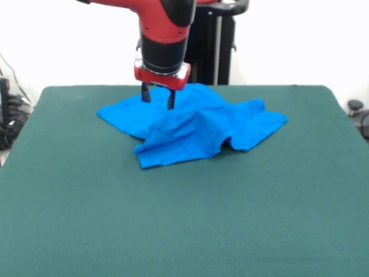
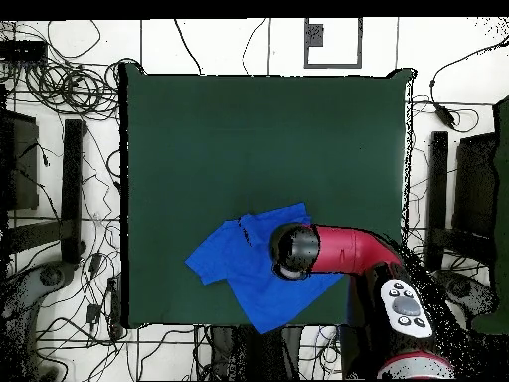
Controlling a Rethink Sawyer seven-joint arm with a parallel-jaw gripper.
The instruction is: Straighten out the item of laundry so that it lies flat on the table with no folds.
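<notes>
The item of laundry, a bright blue T-shirt, lies crumpled on the far middle of the green table, with a fold doubled over its front and a raised ridge near its right side. My gripper hangs over the shirt's far left part. It is open, with both dark fingers pointing down and their tips a few centimetres above the cloth. Seen from above, the shirt lies near the table's lower edge. The red arm's wrist covers its right part and hides the fingers.
A black pedestal stands behind the table's far edge. Cables and dark equipment lie on the floor around the table. A dark object sits off the right edge.
</notes>
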